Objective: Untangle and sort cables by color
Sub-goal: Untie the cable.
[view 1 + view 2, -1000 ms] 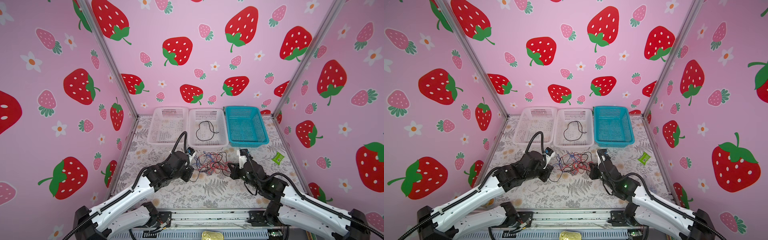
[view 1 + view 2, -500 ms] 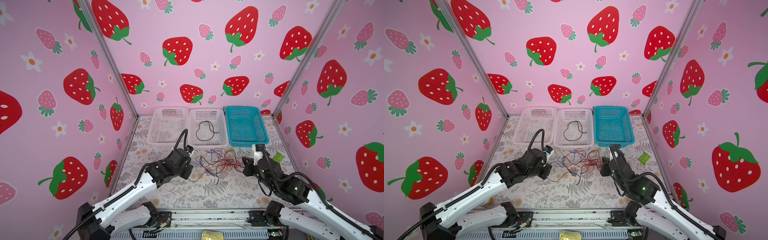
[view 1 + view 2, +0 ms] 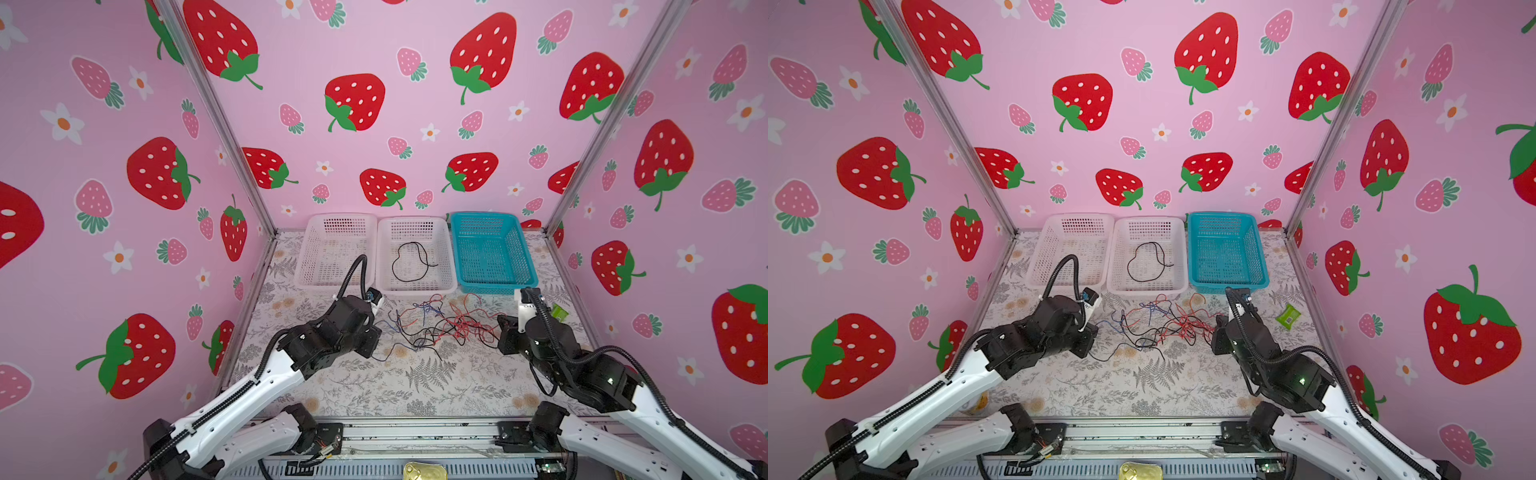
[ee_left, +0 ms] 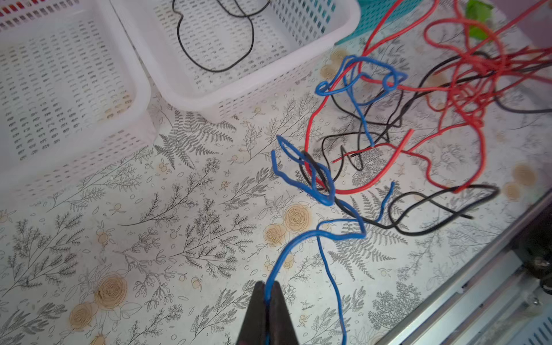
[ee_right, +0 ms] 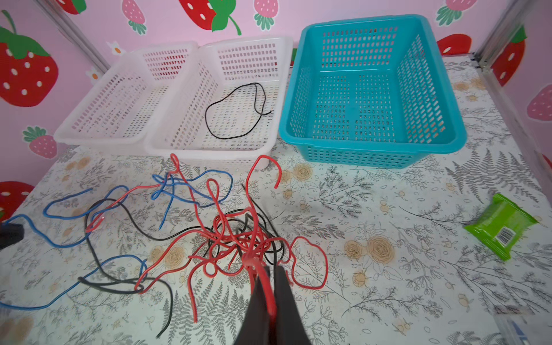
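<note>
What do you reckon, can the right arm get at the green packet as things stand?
Probably not straight away. Bare table lies between the right claw and the green packet, but the claw is shut on a red cable running into the tangle; it would need to let go first.

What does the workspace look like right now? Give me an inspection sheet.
Surface: floral-print table, no spills seen.
Job's things: tangle of red, black and blue cables on the table; one black cable in the middle white basket; left white basket and teal basket hold none.
Clutter: green packet near the right wall.
Grippers: left gripper shut on blue cable; right gripper shut on red cable.
Cables: ribbed arm hose arches before the left white basket.
Surroundings: strawberry-print walls; metal frame posts and rail; gold-coloured plate at the front edge.
</note>
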You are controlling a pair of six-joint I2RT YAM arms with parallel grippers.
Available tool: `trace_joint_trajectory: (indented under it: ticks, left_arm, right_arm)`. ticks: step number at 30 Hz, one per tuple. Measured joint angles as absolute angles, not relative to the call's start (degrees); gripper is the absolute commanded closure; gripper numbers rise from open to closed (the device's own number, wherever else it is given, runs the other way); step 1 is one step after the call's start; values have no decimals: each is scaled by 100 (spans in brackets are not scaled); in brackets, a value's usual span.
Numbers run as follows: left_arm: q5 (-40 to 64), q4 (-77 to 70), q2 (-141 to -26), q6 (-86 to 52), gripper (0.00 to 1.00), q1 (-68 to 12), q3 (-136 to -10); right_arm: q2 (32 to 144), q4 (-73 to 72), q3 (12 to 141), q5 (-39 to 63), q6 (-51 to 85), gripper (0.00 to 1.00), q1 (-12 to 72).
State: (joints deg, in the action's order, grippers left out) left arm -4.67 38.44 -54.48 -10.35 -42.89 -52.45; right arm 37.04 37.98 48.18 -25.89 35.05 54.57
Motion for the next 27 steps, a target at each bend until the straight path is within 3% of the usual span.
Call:
trace_joint_trajectory:
  ticks: [8, 15, 22, 27]
  left_arm:
    - [191, 3693, -5179, -899, 100, -4274, -5210]
    - [561, 3658, -5148, -849, 100, -4274, -5186]
    - [650, 3592, -5127, -816, 100, -4274, -5135]
    - [602, 3559, -4980, -829, 100, -4274, -5089]
  right_arm:
    - [4469, 3168, 4377, -1586, 3105, 82, 5457]
    - [4545, 2112, 4104, -746, 2864, 56, 5437]
    - [5266, 423, 3898, 349, 2847, 53, 5610]
    - [5697, -486, 3446, 552, 2836, 54, 6152]
